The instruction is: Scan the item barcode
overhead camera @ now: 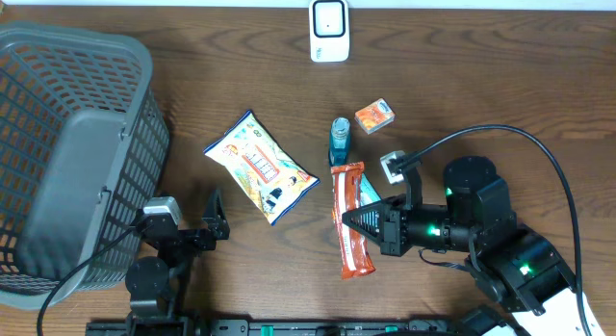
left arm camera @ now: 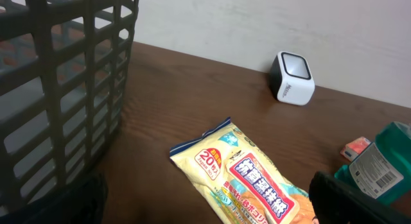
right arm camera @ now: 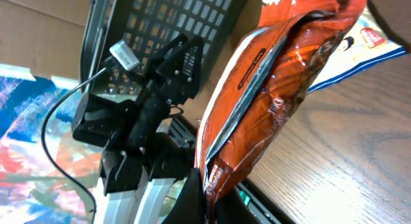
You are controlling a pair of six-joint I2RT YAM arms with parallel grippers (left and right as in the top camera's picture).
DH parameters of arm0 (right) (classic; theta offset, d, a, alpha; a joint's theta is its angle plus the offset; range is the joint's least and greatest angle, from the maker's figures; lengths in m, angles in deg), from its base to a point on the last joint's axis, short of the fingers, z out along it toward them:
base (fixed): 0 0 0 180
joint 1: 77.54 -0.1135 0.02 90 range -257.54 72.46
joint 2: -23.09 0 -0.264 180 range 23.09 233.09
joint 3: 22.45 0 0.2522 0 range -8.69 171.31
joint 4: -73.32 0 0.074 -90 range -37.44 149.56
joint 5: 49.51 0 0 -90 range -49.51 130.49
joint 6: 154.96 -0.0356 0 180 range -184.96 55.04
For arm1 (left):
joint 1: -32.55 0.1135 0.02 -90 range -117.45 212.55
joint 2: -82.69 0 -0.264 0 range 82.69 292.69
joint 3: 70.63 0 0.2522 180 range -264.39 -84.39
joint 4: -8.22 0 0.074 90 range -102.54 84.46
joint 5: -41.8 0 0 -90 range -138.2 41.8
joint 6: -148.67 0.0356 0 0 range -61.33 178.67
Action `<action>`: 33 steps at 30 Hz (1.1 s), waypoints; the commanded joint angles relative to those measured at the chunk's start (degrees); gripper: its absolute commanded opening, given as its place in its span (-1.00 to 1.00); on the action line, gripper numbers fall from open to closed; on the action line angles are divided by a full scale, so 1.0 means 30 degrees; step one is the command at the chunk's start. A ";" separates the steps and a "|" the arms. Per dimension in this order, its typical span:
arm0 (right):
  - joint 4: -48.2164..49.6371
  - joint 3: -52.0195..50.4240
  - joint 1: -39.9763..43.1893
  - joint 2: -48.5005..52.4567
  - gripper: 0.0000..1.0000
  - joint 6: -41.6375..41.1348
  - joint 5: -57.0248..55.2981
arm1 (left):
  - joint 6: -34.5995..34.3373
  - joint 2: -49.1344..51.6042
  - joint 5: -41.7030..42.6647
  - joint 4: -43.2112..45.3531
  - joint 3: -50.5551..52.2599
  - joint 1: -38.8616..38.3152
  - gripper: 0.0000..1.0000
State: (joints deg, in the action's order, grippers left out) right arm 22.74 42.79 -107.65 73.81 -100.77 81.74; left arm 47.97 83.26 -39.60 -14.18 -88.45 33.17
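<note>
Orange snack packet (overhead camera: 352, 230) hangs above the bench, pinched at mid-length by the right end effector (overhead camera: 346, 219), jaws closed tight on it, while the left end effector (overhead camera: 214, 223) rests spread wide beside the basket (overhead camera: 135, 57). A good scan likely means turning the packet's barcode toward the scanner (overhead camera: 328, 30) at the far edge. Bare bench lies before the scanner, though the bottle (overhead camera: 340, 139) and small box (overhead camera: 374, 116) crowd the way.

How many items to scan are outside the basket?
5: yellow bag at centre, red wrapper in the right jaws, bottle above it, small box toward the scanner. A teal edge under the wrapper is the fifth.
</note>
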 commanded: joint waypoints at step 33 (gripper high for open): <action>-0.0670 0.0714 0.0175 -0.0758 -0.98 0.7147 -1.7792 | -0.0189 -0.0117 -0.0109 -0.0554 0.0153 -0.0073 1.00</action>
State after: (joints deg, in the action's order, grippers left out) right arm 19.33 43.82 -107.65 69.35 -83.40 33.57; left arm 47.95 83.26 -39.60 -14.38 -88.51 33.17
